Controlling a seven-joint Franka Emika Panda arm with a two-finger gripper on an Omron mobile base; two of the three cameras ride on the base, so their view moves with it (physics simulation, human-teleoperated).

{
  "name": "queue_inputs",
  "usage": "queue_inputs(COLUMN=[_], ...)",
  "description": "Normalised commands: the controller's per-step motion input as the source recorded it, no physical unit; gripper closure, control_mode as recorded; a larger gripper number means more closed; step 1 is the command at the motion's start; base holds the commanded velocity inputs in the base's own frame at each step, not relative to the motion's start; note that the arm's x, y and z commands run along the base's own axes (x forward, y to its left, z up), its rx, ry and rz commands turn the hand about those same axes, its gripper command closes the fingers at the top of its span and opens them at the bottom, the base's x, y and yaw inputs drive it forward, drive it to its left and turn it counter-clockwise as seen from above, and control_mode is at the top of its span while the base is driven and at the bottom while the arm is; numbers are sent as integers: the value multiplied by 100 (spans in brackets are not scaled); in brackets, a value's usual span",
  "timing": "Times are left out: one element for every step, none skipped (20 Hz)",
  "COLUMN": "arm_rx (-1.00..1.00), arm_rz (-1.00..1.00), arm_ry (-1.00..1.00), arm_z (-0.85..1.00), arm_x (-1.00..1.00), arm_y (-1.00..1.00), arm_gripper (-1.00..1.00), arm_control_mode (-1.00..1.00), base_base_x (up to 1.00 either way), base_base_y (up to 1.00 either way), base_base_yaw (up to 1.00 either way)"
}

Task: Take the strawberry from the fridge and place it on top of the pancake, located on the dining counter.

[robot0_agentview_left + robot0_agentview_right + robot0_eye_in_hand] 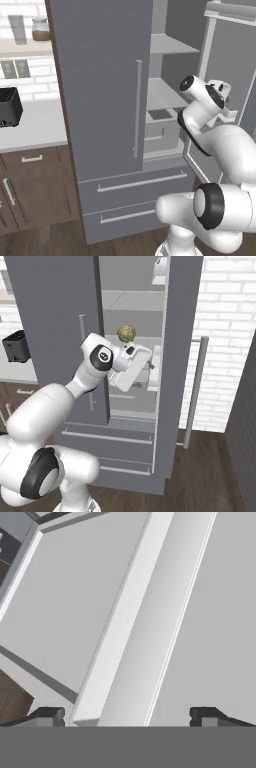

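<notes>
The grey fridge [100,75] stands with its left door shut and its right door [182,331] swung open. My gripper [149,367] is outside the shelves, pointing at the inside of the open right door, just below a yellowish-green lumpy ball [126,333]. In the hand view the gripper [127,717] is open, its fingertips [50,716] far apart with nothing between them, facing the pale grey inside of the door. The white hand [220,97] sits in front of the fridge's inner shelves [165,95]. The strawberry is hidden. The pancake and the dining counter are out of view.
A black toaster [9,107] sits on the white wall counter [35,125] left of the fridge, above brown cabinets [35,185]. Two fridge drawers [135,185] lie below the doors. A white brick wall [225,331] and wooden floor [210,471] are to the right.
</notes>
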Motion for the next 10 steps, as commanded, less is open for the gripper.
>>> queue_inputs(arm_rx=[0, 12, 8, 7, 14, 18, 22, 23, 29, 39], arm_rz=[6, 7, 0, 0, 0, 0, 0, 0, 0, 0], arm_ry=[0, -1, 0, 0, 0, 0, 0, 0, -1, -9], arm_z=[0, 0, 15, 8, 0, 9, 14, 12, 9, 1], arm_x=[-1, -11, -4, 0, 0, 0, 0, 0, 0, 0], arm_y=[0, 24, 56, 79, 91, 100, 100, 100, 100, 100], arm_gripper=[-100, -100, -100, -100, -100, -100, -100, -100, -100, -100], arm_control_mode=[-100, -100, -100, -100, -100, -100, -100, -100, -100, -100], base_base_x=[0, 0, 0, 0, 0, 0, 0, 0, 0, 0], base_base_y=[0, 0, 0, 0, 0, 0, 0, 0, 0, 0], base_base_yaw=[0, 0, 0, 0, 0, 0, 0, 0, 0, 0])
